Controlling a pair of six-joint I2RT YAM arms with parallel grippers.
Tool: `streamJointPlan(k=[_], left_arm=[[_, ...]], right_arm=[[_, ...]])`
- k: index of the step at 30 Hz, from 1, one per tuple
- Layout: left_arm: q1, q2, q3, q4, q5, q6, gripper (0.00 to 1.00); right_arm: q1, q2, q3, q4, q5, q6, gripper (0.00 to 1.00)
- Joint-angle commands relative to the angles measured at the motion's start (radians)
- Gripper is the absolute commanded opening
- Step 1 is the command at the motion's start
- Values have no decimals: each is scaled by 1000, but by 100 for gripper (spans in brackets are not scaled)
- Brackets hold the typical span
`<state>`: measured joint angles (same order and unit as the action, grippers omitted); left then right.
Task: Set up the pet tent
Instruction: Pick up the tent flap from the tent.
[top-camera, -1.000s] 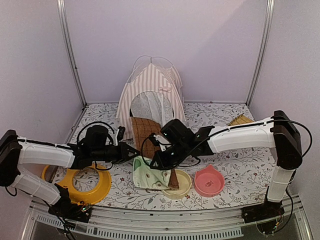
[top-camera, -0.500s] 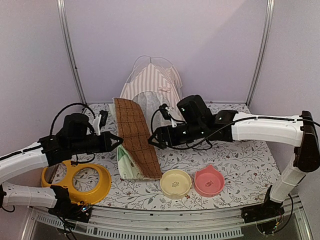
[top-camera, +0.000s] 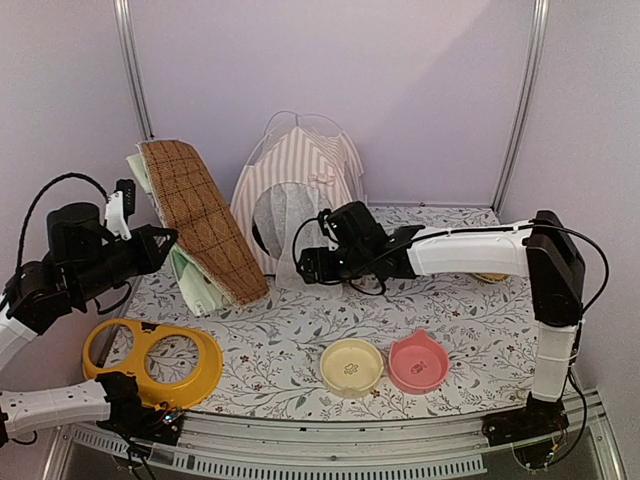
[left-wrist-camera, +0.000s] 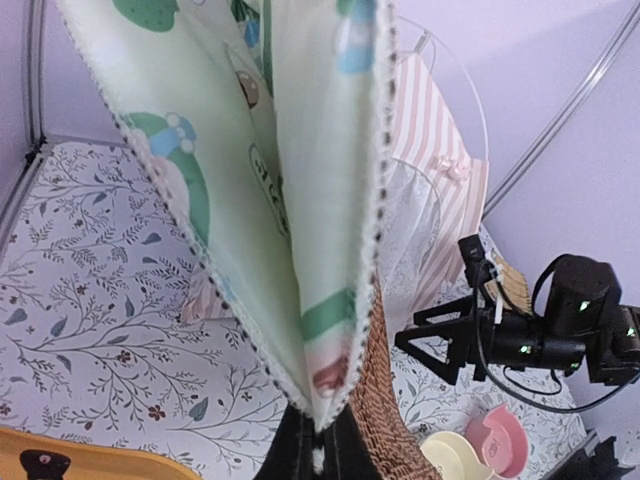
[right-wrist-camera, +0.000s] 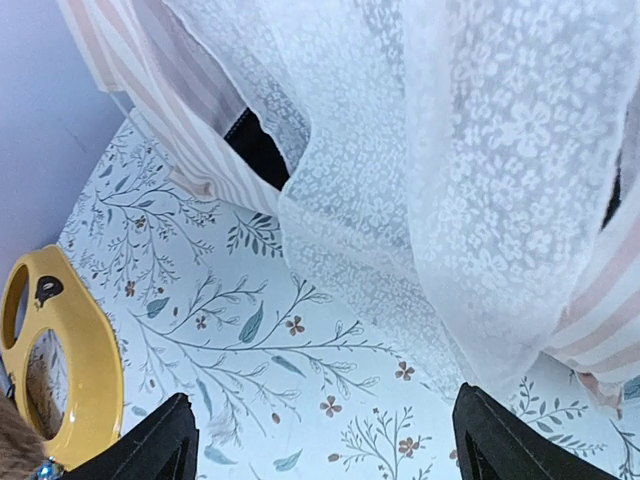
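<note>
The pet tent (top-camera: 300, 185) stands upright at the back of the table, pink-and-white striped with a white mesh door (right-wrist-camera: 450, 150). My right gripper (top-camera: 303, 265) is open just in front of that door, low over the tabletop, with nothing between its fingers (right-wrist-camera: 150, 445). My left gripper (top-camera: 168, 240) is shut on a corner of the brown quilted mat (top-camera: 200, 215) and holds it up at the left, tilted. The mat's green printed underside (left-wrist-camera: 270, 200) fills the left wrist view, and the tent (left-wrist-camera: 430, 150) shows behind it.
A yellow two-hole feeder ring (top-camera: 155, 360) lies at the front left. A cream bowl (top-camera: 351, 366) and a pink bowl (top-camera: 418, 362) sit at the front middle. Metal frame posts (top-camera: 135, 90) and walls close in the back and sides.
My left gripper has lifted the mat off the table, up and to the left. My right gripper has opened wide, left the mat and moved back to the tent door.
</note>
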<state>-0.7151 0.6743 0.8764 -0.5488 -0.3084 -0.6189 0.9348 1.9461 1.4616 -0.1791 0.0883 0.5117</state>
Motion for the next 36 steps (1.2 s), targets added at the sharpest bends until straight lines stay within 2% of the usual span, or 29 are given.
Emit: streamJointPlan(k=[1,4,8,11,15,20,22,27,32,36], left_arm=[[6,4,74,-23,-105,80,0],[6,29,123,-53,-207,116,0],[16,88,214,-94,-412,165,0],[60,131,235,-70,-456,218,0],[206,199,221,-21,-341,268,0],[393,299,147,122,-80,305,0],[434,386,136,180,26,332,0],[432,570,154,350,244,373,0],[395,760,237,373,330,419,0],[340,821,263,380,373,455,0]], right_arm=[[43,97,87,73,128,12,90],[48,159,122,132,113,22,90],[17,250,212,90,92,42,92],[-38,230,160,101,92,63,92],[-119,176,79,78,111,51,92],[-229,42,-78,88,148,43,93],[-259,-16,-143,107,159,39,93],[-238,-115,-202,178,131,-29,93],[-169,-120,-196,298,148,-94,94],[-169,-47,-145,378,159,-117,95]])
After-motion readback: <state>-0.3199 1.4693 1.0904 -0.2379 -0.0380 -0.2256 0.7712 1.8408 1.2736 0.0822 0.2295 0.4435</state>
